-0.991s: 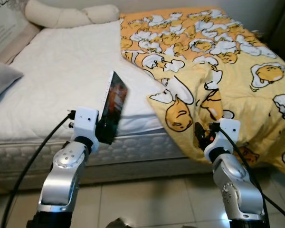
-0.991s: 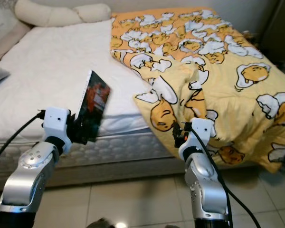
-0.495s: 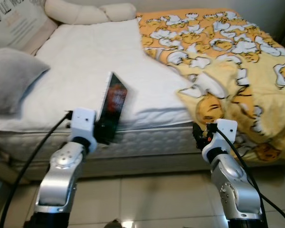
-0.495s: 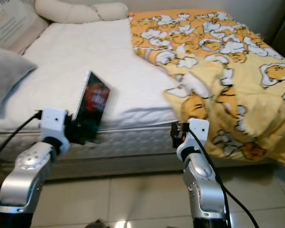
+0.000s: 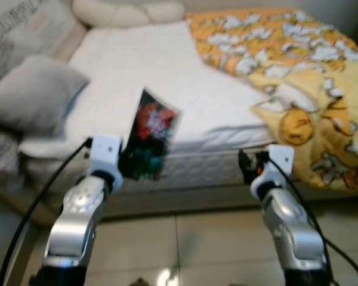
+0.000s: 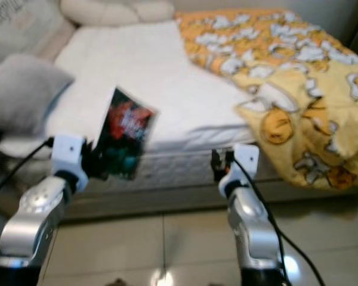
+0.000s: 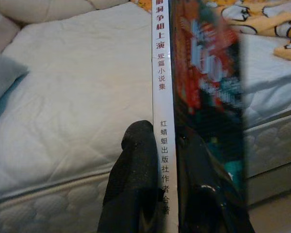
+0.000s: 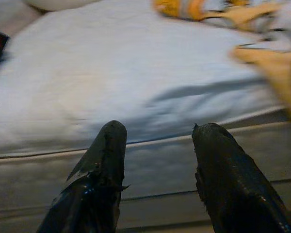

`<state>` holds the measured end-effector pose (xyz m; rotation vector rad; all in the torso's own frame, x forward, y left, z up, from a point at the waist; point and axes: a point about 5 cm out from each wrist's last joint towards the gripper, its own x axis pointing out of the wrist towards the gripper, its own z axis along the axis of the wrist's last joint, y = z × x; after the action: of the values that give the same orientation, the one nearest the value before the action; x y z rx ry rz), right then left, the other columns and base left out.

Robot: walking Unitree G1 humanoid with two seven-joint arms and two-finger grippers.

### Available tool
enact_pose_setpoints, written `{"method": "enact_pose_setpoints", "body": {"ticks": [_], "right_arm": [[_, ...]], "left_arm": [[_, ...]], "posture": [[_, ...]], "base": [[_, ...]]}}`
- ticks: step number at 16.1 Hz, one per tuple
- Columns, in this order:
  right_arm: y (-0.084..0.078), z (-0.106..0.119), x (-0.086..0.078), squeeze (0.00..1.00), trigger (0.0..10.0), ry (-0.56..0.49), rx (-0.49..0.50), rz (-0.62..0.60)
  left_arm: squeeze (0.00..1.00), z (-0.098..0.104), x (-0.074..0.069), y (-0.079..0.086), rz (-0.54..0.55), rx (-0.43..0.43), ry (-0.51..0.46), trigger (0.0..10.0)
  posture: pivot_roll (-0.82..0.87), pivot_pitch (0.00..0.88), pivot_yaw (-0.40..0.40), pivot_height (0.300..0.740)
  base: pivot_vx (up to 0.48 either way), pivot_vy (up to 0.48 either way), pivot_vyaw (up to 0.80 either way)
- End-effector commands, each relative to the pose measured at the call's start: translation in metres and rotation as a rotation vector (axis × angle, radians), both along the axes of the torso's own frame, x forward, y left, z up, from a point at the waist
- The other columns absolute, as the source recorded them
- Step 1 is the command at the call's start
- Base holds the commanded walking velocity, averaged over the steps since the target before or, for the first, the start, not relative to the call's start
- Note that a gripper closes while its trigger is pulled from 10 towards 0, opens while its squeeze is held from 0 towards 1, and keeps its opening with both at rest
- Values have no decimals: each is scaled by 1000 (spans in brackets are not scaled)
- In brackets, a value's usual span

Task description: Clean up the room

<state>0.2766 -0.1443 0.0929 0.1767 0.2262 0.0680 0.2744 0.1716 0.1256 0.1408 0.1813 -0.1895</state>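
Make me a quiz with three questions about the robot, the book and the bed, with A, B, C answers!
1. Where is the book?
A. Flat on the floor
B. Held up by the left hand, in front of the bed
C. Under the grey pillow

2. What colour is the blanket on the bed?
A. Yellow and orange with white patches
B. Plain blue
C. Green stripes

3. How is the right hand?
A. Shut on a cup
B. Shut on the blanket
C. Open, holding nothing

Answers:
1. B, the black fingers pinch the book's white spine on both sides.
2. A, the blanket is yellow-orange with white shapes, lying over one side of the white mattress.
3. C, its two fingers stand apart with just the mattress edge seen between them.
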Motion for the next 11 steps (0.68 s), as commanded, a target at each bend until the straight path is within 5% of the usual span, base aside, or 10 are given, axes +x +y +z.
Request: {"method": "enact_pose_setpoints", "body": {"ticks": [1, 5, 11], "right_arm": [[3, 7, 4, 0, 10000, -32, -1, 24], [6, 9, 7, 0, 10000, -44, -5, 57], [5, 14, 14, 0, 10000, -59, -9, 75]], "left_arm": [[0, 11, 2, 7, 42, 0, -56, 10000], [0, 15, 8, 7, 57, 1, -90, 10000], [0, 17, 15, 4, 41, -1, -101, 10000]], "posture": [[-9, 0, 36, 740], [-5, 0, 24, 740], [-17, 0, 27, 740]], "base": [[0, 0, 0], [0, 0, 0], [305, 0, 0]]}}
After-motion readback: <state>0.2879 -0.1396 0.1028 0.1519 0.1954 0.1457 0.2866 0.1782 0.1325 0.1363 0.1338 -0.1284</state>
